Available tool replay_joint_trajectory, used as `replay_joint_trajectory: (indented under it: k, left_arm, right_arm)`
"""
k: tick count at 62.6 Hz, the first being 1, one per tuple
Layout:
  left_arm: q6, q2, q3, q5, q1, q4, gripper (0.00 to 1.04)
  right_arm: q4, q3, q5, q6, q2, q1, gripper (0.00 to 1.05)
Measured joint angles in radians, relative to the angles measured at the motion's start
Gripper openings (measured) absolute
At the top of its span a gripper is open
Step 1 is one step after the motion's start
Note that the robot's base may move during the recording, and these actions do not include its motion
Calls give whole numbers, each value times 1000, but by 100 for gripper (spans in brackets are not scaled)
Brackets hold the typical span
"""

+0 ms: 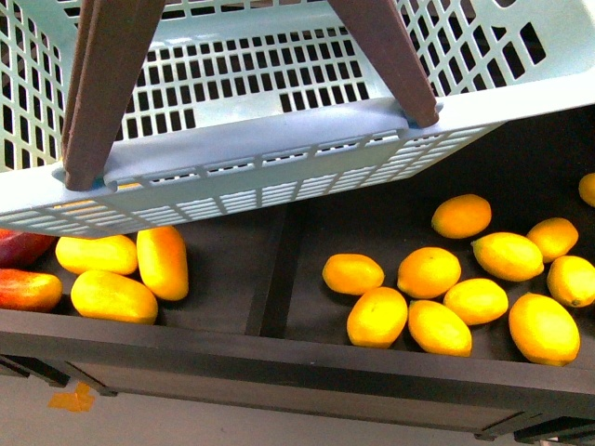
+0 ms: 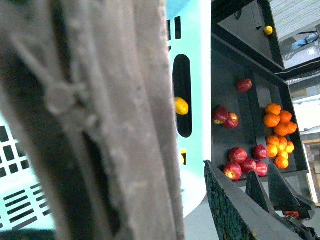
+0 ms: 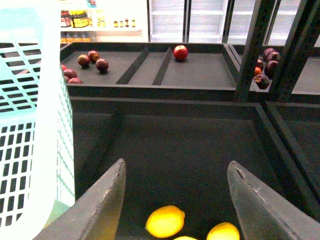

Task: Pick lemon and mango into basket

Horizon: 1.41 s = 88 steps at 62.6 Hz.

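Observation:
The teal basket (image 1: 279,139) hangs tilted across the top of the front view, its brown handles (image 1: 102,93) raised. My left gripper (image 2: 167,202) is shut on the basket, with a brown handle (image 2: 100,120) blurred right against the camera. Yellow mangoes (image 1: 112,295) lie in the left shelf compartment below the basket. Several lemons (image 1: 429,271) lie in the right compartment. My right gripper (image 3: 175,200) is open and hovers over three lemons (image 3: 165,221), with the basket wall (image 3: 25,125) beside it. Neither gripper shows in the front view.
A raised divider (image 1: 270,279) splits the dark shelf, and a front lip (image 1: 279,358) runs along its edge. Red fruit (image 1: 28,288) lies at the far left. Red apples (image 2: 240,162) and oranges (image 2: 280,122) sit on other trays. An upright post (image 3: 250,55) stands behind.

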Motion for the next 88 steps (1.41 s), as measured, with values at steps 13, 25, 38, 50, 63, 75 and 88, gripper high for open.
replay_joint_trajectory:
  k: [13,25,38,50,63,75,88]
  left_arm:
    - [2,0,0,4,-8,0,29]
    - [0,0,0,8,-8,0,28]
    - [-2,0,0,6,-6,0,28]
    - [3,-1,-2,-8,0,0,28]
    - [3,-2,-2,-1,-1,0,28]
    - [1,-2,-2,3,-1,0,28]
    - [1,-2,-2,-2,-1,-1,28]
  right_arm:
    - [0,0,4,0,-1,-3,96]
    - [0,0,0,0,-4,-3,96]
    - [0,0,-1,0,-6,-3,96]
    - [-1,-2,-1,0,-5,-3,96]
    - [-2,-2,-3,0,-4,-3,96]
    - [-2,-1,-3,0,-5,-3,96]
    - [-2,-2,-3,0,-5,-3,96]
